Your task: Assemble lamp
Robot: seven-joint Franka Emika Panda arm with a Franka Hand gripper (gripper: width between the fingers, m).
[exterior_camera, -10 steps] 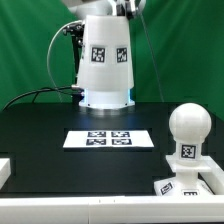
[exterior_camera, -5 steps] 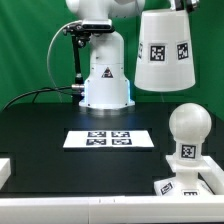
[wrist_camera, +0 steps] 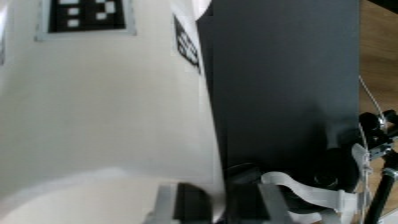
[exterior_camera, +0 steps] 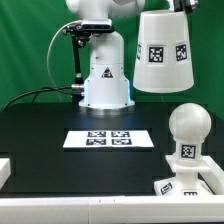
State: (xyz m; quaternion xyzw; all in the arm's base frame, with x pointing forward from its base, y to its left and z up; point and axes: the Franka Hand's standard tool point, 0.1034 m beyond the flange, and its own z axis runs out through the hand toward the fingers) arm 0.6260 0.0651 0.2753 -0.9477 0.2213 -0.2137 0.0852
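The tapered white shade point(exterior_camera: 163, 52) with square tags hangs in the air at the exterior view's upper right, wide end down, above and slightly left of the bulb. My gripper point(exterior_camera: 184, 6) is at its top, mostly cut off by the frame edge. In the wrist view the shade point(wrist_camera: 98, 110) fills most of the picture, and my gripper point(wrist_camera: 219, 204) is shut on its wall, one finger on each side. The rounded bulb point(exterior_camera: 188, 127) stands upright on the flat square base point(exterior_camera: 190, 181) at the exterior view's lower right.
The marker board point(exterior_camera: 108, 138) lies flat in the middle of the black table point(exterior_camera: 50, 160). The big glossy white robot body point(exterior_camera: 105, 75) stands behind it with cables on its left. A white block point(exterior_camera: 4, 171) sits at the left edge.
The shade has moved from in front of the robot body to the exterior view's right, still in my grip. Over the last half second it has barely moved.
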